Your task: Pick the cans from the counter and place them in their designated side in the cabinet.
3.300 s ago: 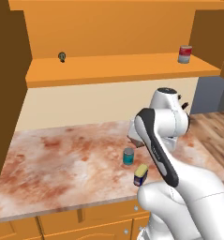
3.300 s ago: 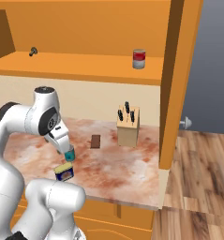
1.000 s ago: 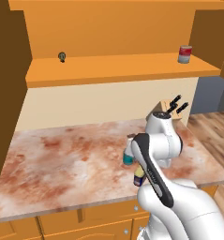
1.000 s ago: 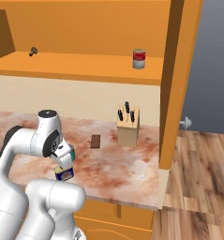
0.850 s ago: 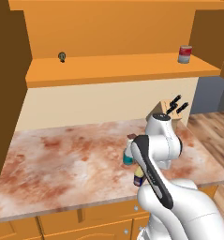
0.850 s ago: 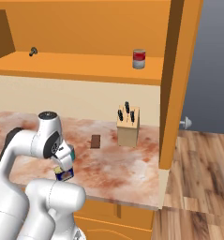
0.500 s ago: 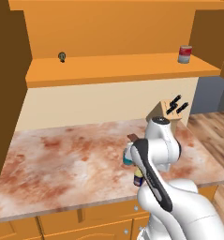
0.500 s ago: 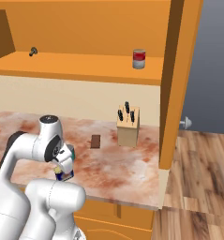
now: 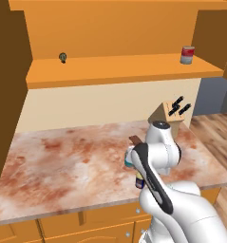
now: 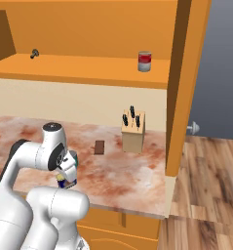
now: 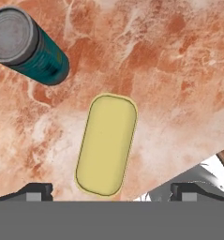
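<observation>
Directly under the hand, the dark blue can (image 11: 106, 144) stands on the marbled desk (image 9: 62, 161); from above, its top reads as a yellow rounded oblong with a dark rim. It lies between the two dark fingertips (image 11: 36, 190) at the bottom of the hand view, nearer the left one, and neither tip touches it. The jaws are spread wide and hold nothing. In the left base view this can (image 9: 139, 180) peeks out just beside the arm's forearm, near the front edge of the desk; in the right base view it (image 10: 62, 183) shows as a small blue and yellow patch below the wrist.

Just beside it, a little farther from the front edge, the teal can (image 11: 26, 44) stands upright with its silver top showing; the two cans are close but apart. In the left base view its teal side (image 9: 128, 163) is partly hidden by the arm.

Farther back on the desk lie a small brown block (image 10: 99, 147) and a wooden knife block (image 10: 133, 130) with dark handles. Above, the orange cabinet (image 10: 88, 73) carries a red-and-grey can (image 10: 145, 61) toward the shelf's right end and a small dark object (image 9: 63, 57) toward its left.
</observation>
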